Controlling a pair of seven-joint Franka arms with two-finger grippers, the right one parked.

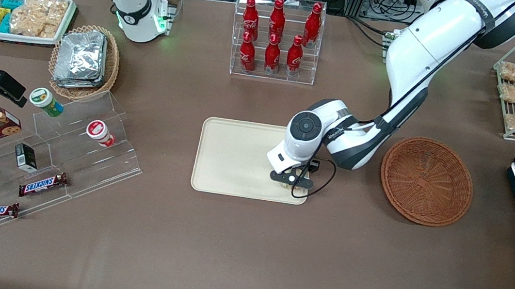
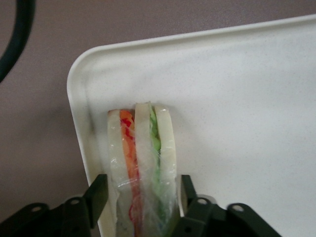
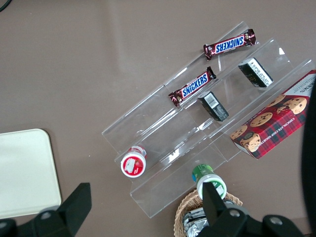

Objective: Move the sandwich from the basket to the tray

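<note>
From the front I see my working arm bent low over the tray [image 1: 234, 156], wrist pointing down, with the gripper [image 1: 291, 180] at the tray corner nearest the camera and nearest the basket [image 1: 426, 180]. The sandwich is almost hidden under it here. The wrist camera shows what the front cannot: the sandwich [image 2: 142, 163] stands on edge between the fingers [image 2: 97, 195], which sit close against both bread faces, just inside the tray's [image 2: 237, 98] rounded corner. The parked arm's camera catches mainly the clear snack stand, with another tray [image 3: 24, 173] corner at the edge.
</note>
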